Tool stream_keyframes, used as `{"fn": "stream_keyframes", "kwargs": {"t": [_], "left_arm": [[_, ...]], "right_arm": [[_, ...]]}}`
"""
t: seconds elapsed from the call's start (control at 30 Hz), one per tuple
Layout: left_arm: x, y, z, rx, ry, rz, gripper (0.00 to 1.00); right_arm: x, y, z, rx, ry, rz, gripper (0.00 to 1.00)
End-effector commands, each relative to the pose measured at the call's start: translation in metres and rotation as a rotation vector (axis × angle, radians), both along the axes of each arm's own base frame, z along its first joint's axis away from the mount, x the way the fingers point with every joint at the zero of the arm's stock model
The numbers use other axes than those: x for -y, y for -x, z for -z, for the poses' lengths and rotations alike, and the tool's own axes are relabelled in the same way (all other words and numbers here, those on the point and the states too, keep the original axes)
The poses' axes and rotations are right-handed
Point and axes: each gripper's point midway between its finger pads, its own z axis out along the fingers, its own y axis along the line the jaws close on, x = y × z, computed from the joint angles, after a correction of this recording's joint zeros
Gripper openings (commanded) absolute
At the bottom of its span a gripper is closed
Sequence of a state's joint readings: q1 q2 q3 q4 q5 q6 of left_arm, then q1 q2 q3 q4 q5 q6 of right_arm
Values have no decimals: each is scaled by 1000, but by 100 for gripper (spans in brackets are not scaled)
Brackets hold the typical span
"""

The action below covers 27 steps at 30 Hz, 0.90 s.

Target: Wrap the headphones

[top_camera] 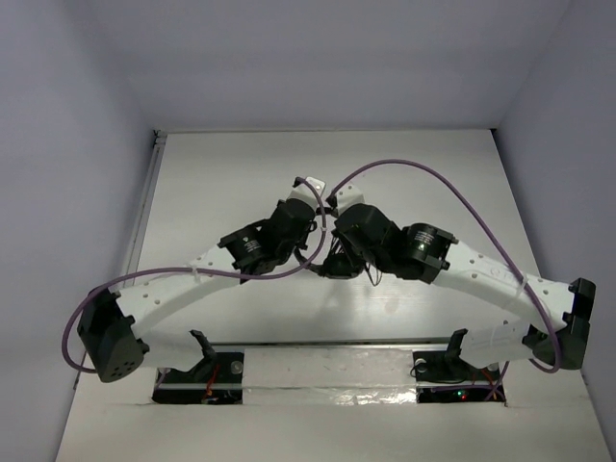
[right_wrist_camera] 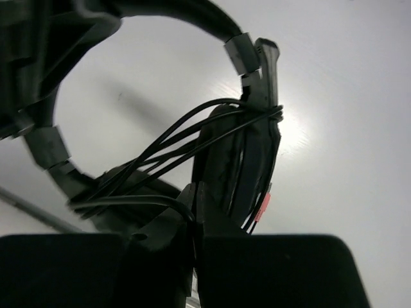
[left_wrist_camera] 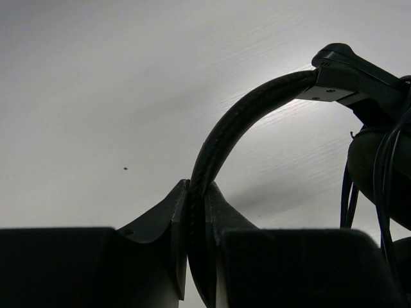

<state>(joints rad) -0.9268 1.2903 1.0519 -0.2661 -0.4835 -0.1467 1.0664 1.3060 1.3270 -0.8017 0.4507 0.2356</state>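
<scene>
The black headphones (top_camera: 337,265) hang between the two arms above the middle of the white table. My left gripper (left_wrist_camera: 198,189) is shut on the curved headband (left_wrist_camera: 231,128), which arches up and right to an earcup (left_wrist_camera: 379,167). My right gripper (right_wrist_camera: 198,192) is shut on the thin black cord (right_wrist_camera: 148,202). Several turns of cord lie wound round an earcup (right_wrist_camera: 244,160). The headband (right_wrist_camera: 192,13) curves across the top of the right wrist view. From above, the left gripper (top_camera: 306,231) and the right gripper (top_camera: 345,248) nearly touch, and their fingertips are hidden.
Thick purple robot cables (top_camera: 433,178) loop over the right arm and over the left arm (top_camera: 241,277). Grey walls close in the table (top_camera: 404,154) on the left, right and back. Both arm bases (top_camera: 318,371) sit at the near edge.
</scene>
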Motion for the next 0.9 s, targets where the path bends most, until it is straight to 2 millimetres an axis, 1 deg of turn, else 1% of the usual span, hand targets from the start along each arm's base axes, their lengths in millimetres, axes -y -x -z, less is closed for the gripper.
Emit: {"fn": "stream_keyframes", "kwargs": {"t": [0.0, 0.03, 0.1, 0.13, 0.17, 0.23, 0.27, 0.3, 0.37, 0.4, 0.43, 0.47, 0.53, 0.57, 0.6, 0.63, 0.7, 0.73, 0.77, 0.8, 0.87], "left_arm": [[3, 14, -17, 3, 66, 76, 0], [2, 14, -18, -3, 85, 75, 0], [9, 18, -26, -8, 139, 122, 0], [13, 21, -29, -12, 157, 152, 0], [14, 22, -30, -13, 158, 162, 0], [14, 24, -28, -19, 148, 174, 0], [12, 25, -27, -19, 141, 177, 0], [11, 26, -27, -20, 137, 176, 0], [9, 28, -25, -24, 118, 192, 0], [8, 29, -25, -23, 111, 196, 0], [6, 29, -25, -22, 104, 191, 0], [-3, 27, -22, -17, 69, 157, 0], [-14, 22, -23, 1, 28, 115, 0], [-29, 17, -23, 16, -28, 46, 0], [-36, 15, -24, 22, -54, 12, 0], [-42, 12, -30, 43, -64, -22, 0], [-46, 9, -35, 67, -76, -36, 0], [-50, 6, -41, 86, -83, -60, 0], [-57, 3, -45, 106, -103, -99, 0], [-58, 2, -46, 111, -112, -105, 0], [-57, -1, -49, 123, -118, -106, 0]], "right_arm": [[18, -27, -45, 199, -63, 166, 0], [19, -28, -46, 208, -72, 175, 0], [15, -28, -52, 220, -128, 175, 0], [13, -31, -59, 249, -158, 180, 0], [16, -33, -62, 266, -162, 190, 0], [23, -37, -77, 321, -190, 230, 0], [33, -42, -82, 365, -158, 261, 0], [38, -43, -87, 388, -151, 274, 1], [47, -48, -94, 443, -105, 304, 3], [50, -49, -94, 452, -82, 309, 3], [49, -51, -93, 454, -62, 312, 3], [49, -51, -90, 451, -36, 301, 4], [51, -54, -85, 449, -12, 303, 7], [49, -53, -77, 424, 20, 289, 9], [49, -52, -73, 405, 30, 290, 9], [46, -51, -66, 377, 45, 277, 9], [38, -47, -59, 336, 36, 228, 9], [40, -43, -52, 309, 65, 214, 9], [39, -41, -48, 285, 52, 221, 8], [33, -37, -46, 255, 40, 192, 7], [32, -31, -42, 214, 31, 173, 5]]}}
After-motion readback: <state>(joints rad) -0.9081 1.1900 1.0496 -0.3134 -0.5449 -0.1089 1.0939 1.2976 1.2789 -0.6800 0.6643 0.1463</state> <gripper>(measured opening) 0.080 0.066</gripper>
